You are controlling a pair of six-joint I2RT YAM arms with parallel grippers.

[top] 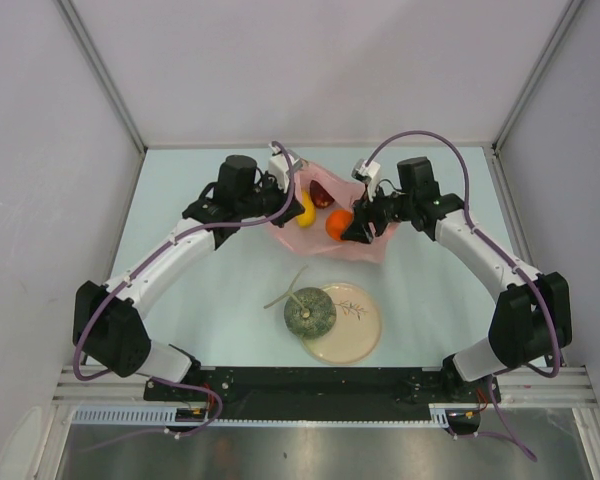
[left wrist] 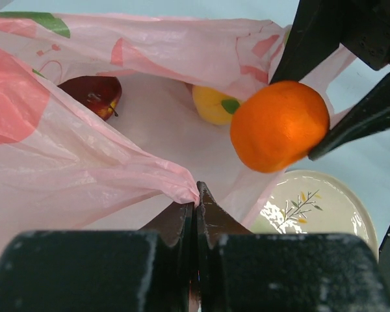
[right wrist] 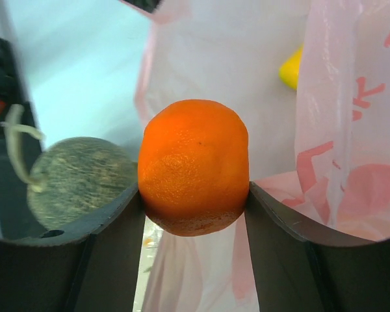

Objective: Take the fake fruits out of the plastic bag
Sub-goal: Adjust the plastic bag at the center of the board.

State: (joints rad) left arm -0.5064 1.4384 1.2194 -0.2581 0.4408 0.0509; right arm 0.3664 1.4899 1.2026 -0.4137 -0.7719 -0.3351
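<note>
While the right pincer [right wrist: 194, 195] clamps the orange [left wrist: 279, 125] between its two fingers over the open mouth of the plastic bag [left wrist: 65, 162], the left pincer [left wrist: 195, 198] is pinched together on a fold of the bag's rim. The bag lies crumpled toward the far edge of the worktop [top: 200, 300], about midway across. Inside it rest a dark red fruit [left wrist: 91, 94] and a yellow fruit [left wrist: 211, 104], apart. Toward the near edge, the netted melon [top: 309, 311] sits on the left part of a cream plate [top: 360, 325].
</note>
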